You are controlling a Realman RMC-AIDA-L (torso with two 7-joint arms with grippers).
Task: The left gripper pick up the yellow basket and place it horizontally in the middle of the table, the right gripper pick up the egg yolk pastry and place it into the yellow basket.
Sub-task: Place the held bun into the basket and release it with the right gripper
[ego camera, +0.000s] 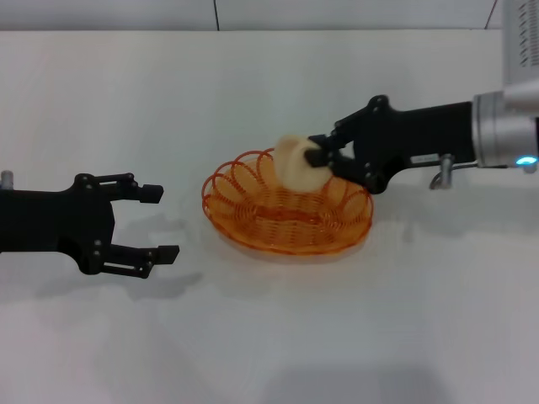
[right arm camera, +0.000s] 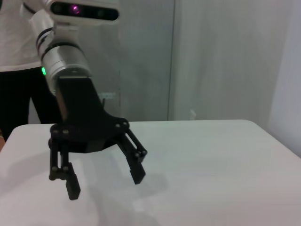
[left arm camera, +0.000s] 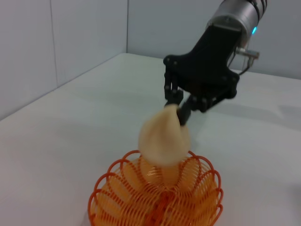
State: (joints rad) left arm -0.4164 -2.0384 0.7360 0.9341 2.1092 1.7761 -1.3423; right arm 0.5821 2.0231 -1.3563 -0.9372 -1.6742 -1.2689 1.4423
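The yellow basket (ego camera: 253,220) lies flat near the middle of the table (ego camera: 278,337); it also shows in the left wrist view (left arm camera: 117,188). My right gripper (ego camera: 321,157) reaches in from the right and is shut on the edge of the egg yolk pastry (ego camera: 296,164), holding it just above the basket's far rim. In the left wrist view the pastry (left arm camera: 163,139) hangs blurred from that gripper (left arm camera: 179,109) over the basket. My left gripper (ego camera: 162,223) is open and empty, left of the basket and apart from it; it also shows in the right wrist view (right arm camera: 105,184).
A grey wall runs along the table's far edge (ego camera: 253,30). Bare white tabletop lies in front of the basket and behind it. A person in a white top and dark trousers (right arm camera: 16,56) stands behind the left arm.
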